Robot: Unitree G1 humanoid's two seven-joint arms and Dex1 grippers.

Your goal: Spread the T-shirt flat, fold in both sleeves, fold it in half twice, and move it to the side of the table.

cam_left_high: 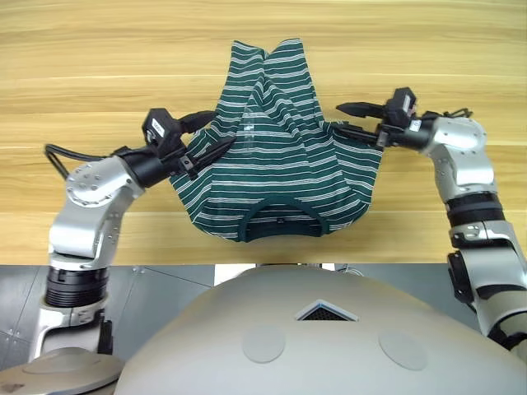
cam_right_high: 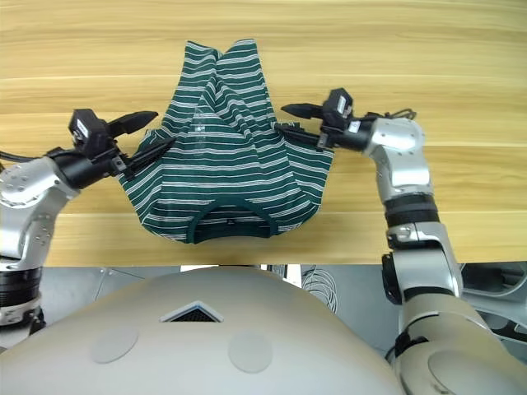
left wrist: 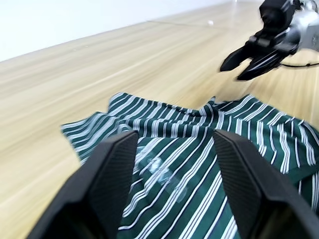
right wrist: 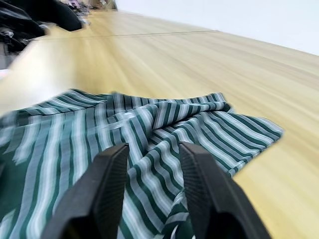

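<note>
**Fingers spread at the T-shirt's flanks**

The green, white-striped T-shirt (cam_left_high: 280, 156) lies rumpled on the wooden tabletop (cam_left_high: 99, 49). Its collar is at 6 o'clock by the near edge and its bunched hem at 12 o'clock. The left hand (cam_left_high: 224, 127) sits at the shirt's 9 o'clock edge, fingers apart, gripping nothing. The right hand (cam_left_high: 334, 116) sits at 3 o'clock, fingers likewise apart.

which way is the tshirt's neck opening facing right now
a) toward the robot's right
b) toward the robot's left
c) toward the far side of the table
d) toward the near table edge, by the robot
D: the collar of the T-shirt lies by the near edge of the table, and the bunched hem end points to the far side.
</note>
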